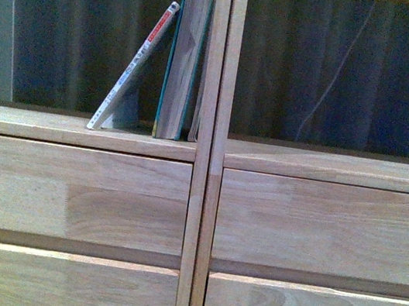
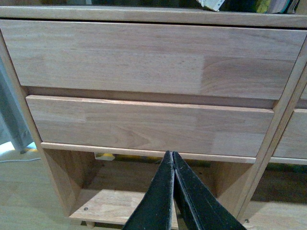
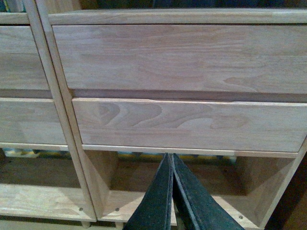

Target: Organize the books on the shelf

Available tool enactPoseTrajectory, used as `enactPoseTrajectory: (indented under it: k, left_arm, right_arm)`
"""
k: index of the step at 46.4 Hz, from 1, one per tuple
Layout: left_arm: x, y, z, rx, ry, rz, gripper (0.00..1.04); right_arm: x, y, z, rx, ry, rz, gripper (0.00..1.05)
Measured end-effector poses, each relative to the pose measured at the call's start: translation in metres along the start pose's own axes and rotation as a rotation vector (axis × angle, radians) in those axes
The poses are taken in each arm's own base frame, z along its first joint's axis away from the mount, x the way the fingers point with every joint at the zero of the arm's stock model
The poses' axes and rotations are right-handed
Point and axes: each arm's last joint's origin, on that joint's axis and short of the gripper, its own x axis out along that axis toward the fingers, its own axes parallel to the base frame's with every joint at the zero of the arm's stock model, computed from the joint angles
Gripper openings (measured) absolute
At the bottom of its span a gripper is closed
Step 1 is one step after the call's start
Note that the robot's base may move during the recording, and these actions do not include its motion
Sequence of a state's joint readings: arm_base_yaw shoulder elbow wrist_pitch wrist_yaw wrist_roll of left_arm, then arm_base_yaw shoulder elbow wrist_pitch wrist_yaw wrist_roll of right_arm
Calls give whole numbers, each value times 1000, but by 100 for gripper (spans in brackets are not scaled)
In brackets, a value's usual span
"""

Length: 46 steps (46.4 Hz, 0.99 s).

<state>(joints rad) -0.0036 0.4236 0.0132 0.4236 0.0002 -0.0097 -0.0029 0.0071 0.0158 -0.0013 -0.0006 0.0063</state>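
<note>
In the front view the thin paperback with a white and red spine leans tilted to the right on the left bay's shelf board, resting toward the tall teal-covered book, which stands upright against the centre divider. Neither gripper shows in the front view. My left gripper is shut and empty, low in front of the left bay's drawer fronts. My right gripper is shut and empty, low in front of the right bay's drawer fronts. Both are well below the books.
The wooden shelving unit fills the view; its right bay's upper shelf holds no books. A cord hangs behind it. Open bottom compartments lie under the drawers. A grey curtain hangs left of the unit.
</note>
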Motion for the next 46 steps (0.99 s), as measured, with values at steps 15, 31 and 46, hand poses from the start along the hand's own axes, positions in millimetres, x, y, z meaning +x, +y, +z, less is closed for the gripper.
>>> enactPoseTrajectory:
  k: [15, 31, 46]
  left_arm:
    - [-9, 0, 1, 0, -1, 0, 3]
    - [-18, 0, 0, 0, 2, 1, 3]
    - [-27, 0, -2, 2, 3, 0, 3]
  right_arm:
    - [0, 0, 0, 0, 0, 0, 3]
    - [0, 0, 0, 0, 0, 0, 3]
    - [0, 0, 0, 0, -1, 0, 3]
